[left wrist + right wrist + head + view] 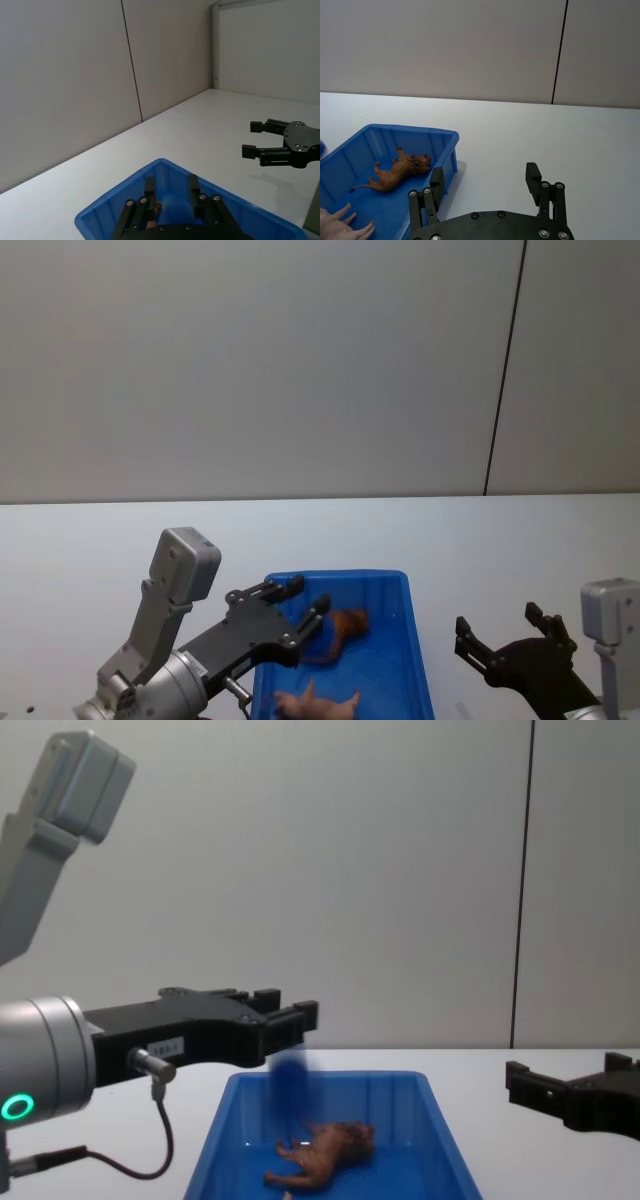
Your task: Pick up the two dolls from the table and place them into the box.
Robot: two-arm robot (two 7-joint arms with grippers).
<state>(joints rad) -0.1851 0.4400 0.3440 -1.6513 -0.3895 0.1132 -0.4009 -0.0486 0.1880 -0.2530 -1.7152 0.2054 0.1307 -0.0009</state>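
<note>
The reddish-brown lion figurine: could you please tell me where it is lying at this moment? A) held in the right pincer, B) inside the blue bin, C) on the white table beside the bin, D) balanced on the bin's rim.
B: the lion figurine lies on its side on the floor of the blue bin, with both pincers open and empty.

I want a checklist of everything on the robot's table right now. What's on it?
Surface: white table, bare around the bin.
Job's things: blue box holds both dolls; the reddish-brown maned doll lies on its side, the pale pink doll lies at the end nearer the robot.
Clutter: a dark blue blurred shape over the box in the chest view; cannot tell what it is.
Grippers: left gripper open above the box; right gripper open above the table, right of the box.
Cables: a thin dark cable loops under the left arm.
Surroundings: plain grey wall panels.
</note>
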